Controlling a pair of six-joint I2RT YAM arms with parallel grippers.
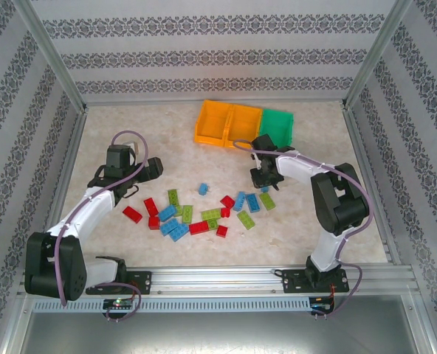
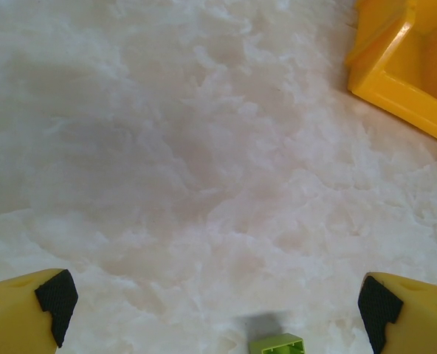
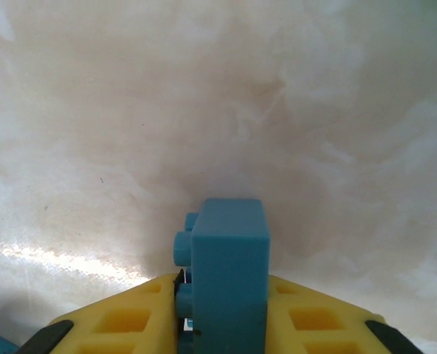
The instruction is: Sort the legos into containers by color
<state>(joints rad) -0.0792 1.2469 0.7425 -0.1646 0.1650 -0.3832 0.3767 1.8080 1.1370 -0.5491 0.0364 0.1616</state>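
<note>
Red, blue and light green legos (image 1: 196, 214) lie scattered on the pale table between the two arms. In the right wrist view my right gripper (image 3: 222, 324) is shut on a blue lego (image 3: 229, 258) that stands on end between the yellow fingers (image 3: 130, 321), just above the table. From above, that gripper (image 1: 265, 179) hangs at the pile's right end, in front of the containers. My left gripper (image 2: 215, 306) is open and holds nothing, and a light green lego (image 2: 277, 344) lies just below the gap. The containers, two orange bins (image 1: 204, 133) and a green bin (image 1: 281, 133), stand in a row at the back.
My left gripper (image 1: 136, 189) hovers behind the left end of the pile, near a red lego (image 1: 132, 214). A corner of an orange bin (image 2: 396, 66) appears at the upper right of the left wrist view. Metal frame posts and patterned walls enclose the table.
</note>
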